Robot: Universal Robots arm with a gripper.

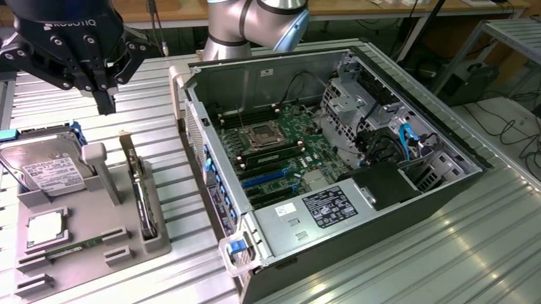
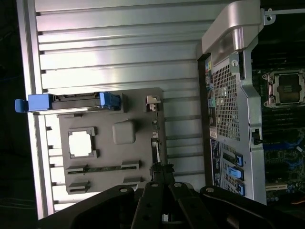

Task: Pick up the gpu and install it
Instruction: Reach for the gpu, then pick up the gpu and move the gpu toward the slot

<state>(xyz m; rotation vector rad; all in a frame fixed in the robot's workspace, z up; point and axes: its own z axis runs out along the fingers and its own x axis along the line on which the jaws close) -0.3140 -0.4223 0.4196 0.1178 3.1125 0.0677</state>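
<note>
The gpu [image 1: 142,193] stands on edge in a slot along the grey holder tray [image 1: 93,253], on the side nearest the computer case; it shows as a dark sliver with a silver bracket end. In the wrist view the gpu [image 2: 154,138] is a thin strip on the tray's [image 2: 138,112] edge. My gripper [image 1: 106,104] hangs high above the tray, on the gpu's side, fingers shut and holding nothing. Seen from the wrist, the gripper [image 2: 162,171] tips sit over one end of the card. The open computer case [image 1: 338,158] shows its motherboard with blue slots [image 1: 266,180].
On the tray lie a silver hard drive [image 1: 47,168] with blue rails, a processor [image 1: 47,229] and a memory stick [image 1: 80,244]. A grey post [image 1: 97,168] rises from the tray beside the card. The case's [image 2: 233,119] side wall stands close to the tray. The slatted metal table [image 1: 473,253] lies around them.
</note>
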